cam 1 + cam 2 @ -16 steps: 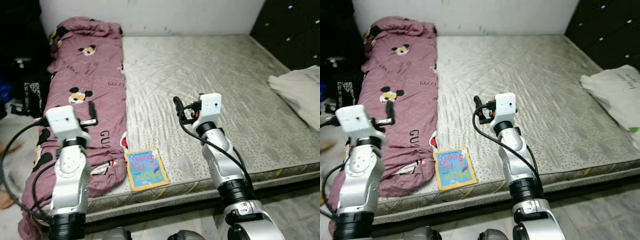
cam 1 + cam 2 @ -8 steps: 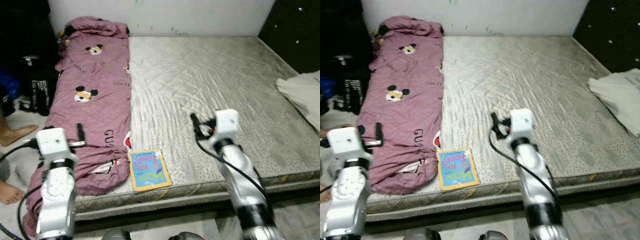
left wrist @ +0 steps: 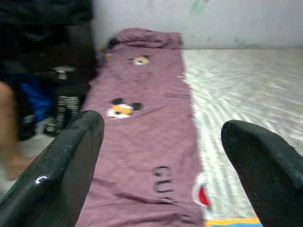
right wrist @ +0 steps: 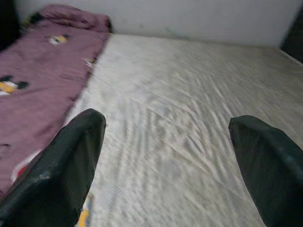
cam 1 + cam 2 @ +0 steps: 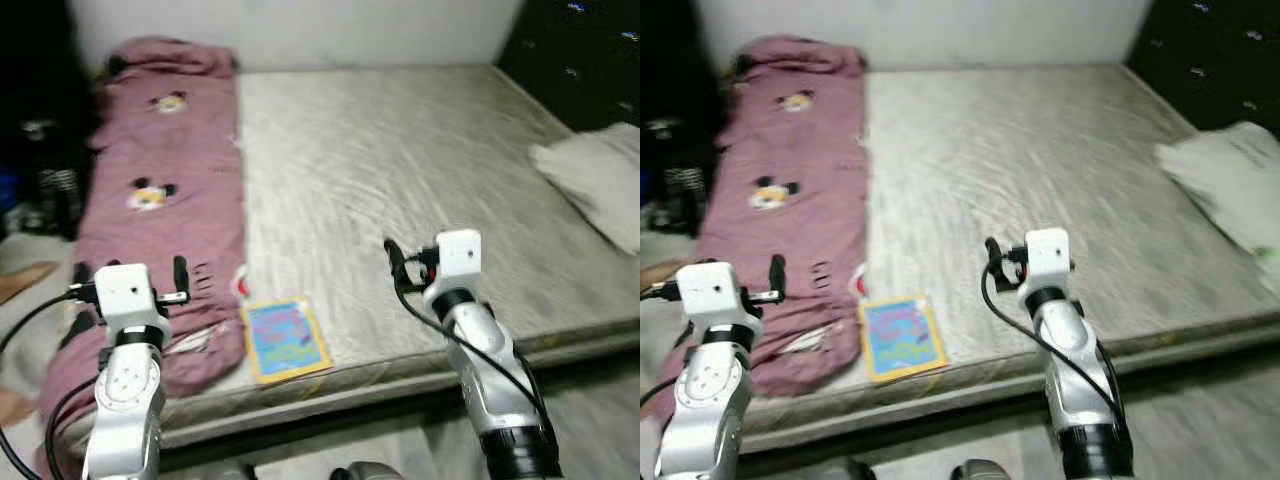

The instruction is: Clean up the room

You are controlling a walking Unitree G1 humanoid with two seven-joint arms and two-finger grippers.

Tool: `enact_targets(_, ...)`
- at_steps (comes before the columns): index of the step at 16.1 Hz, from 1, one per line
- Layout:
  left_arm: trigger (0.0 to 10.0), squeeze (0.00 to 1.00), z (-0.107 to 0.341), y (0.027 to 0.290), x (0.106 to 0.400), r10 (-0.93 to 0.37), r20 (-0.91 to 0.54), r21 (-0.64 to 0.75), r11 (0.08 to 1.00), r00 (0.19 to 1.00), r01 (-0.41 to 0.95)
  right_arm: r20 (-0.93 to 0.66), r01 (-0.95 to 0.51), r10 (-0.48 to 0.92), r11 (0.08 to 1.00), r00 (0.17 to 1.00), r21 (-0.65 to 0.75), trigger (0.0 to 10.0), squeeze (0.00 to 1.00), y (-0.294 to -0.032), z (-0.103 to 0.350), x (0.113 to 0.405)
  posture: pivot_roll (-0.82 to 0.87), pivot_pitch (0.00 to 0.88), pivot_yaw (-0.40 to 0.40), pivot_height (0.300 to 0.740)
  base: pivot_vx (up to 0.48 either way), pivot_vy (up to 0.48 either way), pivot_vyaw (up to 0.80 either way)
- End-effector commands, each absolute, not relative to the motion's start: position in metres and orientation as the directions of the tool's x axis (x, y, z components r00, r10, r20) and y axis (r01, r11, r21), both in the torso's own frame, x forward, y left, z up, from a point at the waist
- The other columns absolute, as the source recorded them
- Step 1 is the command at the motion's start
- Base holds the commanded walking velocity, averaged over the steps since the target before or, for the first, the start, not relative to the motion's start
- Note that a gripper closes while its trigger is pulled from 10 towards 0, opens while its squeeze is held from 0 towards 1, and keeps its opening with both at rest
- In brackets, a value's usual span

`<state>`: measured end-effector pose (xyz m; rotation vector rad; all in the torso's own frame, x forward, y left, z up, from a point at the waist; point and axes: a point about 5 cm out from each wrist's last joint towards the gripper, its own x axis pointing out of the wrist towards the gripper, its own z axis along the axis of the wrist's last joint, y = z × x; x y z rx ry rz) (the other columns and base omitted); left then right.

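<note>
Grey mattress (image 5: 400,150), maroon quilt (image 5: 160,200) along its left side, book (image 5: 285,340) at the front edge just beside the quilt, left gripper (image 3: 161,161) and right gripper (image 4: 165,156) raised, wide open, empty, white bag (image 5: 595,180) at right.

Across most of the frame, a bed (image 5: 400,150), running from the lower edge up to the wall (image 5: 300,30) at the top. Along the bed's left side, a folded blanket (image 5: 165,180), lengthwise from upper left down to lower left. Just right of the blanket's lower end, at lower centre near the bed's front edge, 1 book (image 5: 285,340) flat on the bed. At the right edge, mid-height, a heap of cloth (image 5: 595,180). Left of the bed, dark clutter (image 5: 40,180) on the floor.
</note>
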<state>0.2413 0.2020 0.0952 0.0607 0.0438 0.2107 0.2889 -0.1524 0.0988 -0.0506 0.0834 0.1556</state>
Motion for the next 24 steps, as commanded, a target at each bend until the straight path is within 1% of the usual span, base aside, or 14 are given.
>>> enact_targets(1,10.0,0.00,0.0986,0.1986,0.2420,0.196,-0.034,0.059,0.979,0.980,-0.194,-0.073,-0.149,0.145,0.988,0.987,-0.047,10.0,0.00,-0.1542,0.1050,0.2891,-0.10,0.000,-0.034,0.740,0.000,0.000,0.00)
enact_targets(10,10.0,0.00,0.1017,0.1977,0.2424,0.215,-0.042,0.030,0.976,0.976,-0.214,-0.077,-0.180,0.178,0.983,0.981,-0.030,10.0,0.00,-0.1478,0.1115,0.2903,-0.09,0.000,-0.045,0.740,0.000,0.000,0.00)
enact_targets(13,10.0,0.00,0.0999,0.1995,0.2437,0.229,-0.067,-0.009,0.973,0.971,-0.230,-0.082,-0.178,0.176,0.984,0.981,-0.027,10.0,0.00,-0.1471,0.1121,0.2909,-0.09,0.000,-0.043,0.740,0.000,0.426,0.00)
enact_targets(18,10.0,0.00,0.1023,0.1990,0.2455,0.225,-0.054,-0.004,0.974,0.973,-0.226,-0.078,-0.168,0.165,0.985,0.983,-0.027,10.0,0.00,-0.1480,0.1131,0.2922,-0.09,0.000,-0.041,0.740,0.000,0.480,0.00)
enact_targets(21,10.0,0.00,0.1058,0.1971,0.2468,0.225,-0.031,0.045,0.974,0.974,-0.223,-0.076,-0.169,0.166,0.985,0.983,-0.030,10.0,0.00,-0.1479,0.1133,0.2936,-0.09,0.000,-0.042,0.740,0.000,0.000,0.00)
enact_targets(22,10.0,0.00,0.1051,0.1989,0.2469,0.247,-0.038,0.051,0.968,0.968,-0.245,-0.076,-0.171,0.168,0.985,0.983,-0.030,10.0,0.00,-0.1476,0.1133,0.2938,-0.09,0.000,-0.043,0.740,0.000,0.000,0.00)
enact_targets(24,10.0,0.00,0.1035,0.2020,0.2467,0.263,-0.048,0.023,0.965,0.964,-0.262,-0.076,-0.173,0.170,0.985,0.983,-0.030,10.0,0.00,-0.1469,0.1132,0.2944,-0.09,0.000,-0.042,0.740,0.000,0.000,0.00)
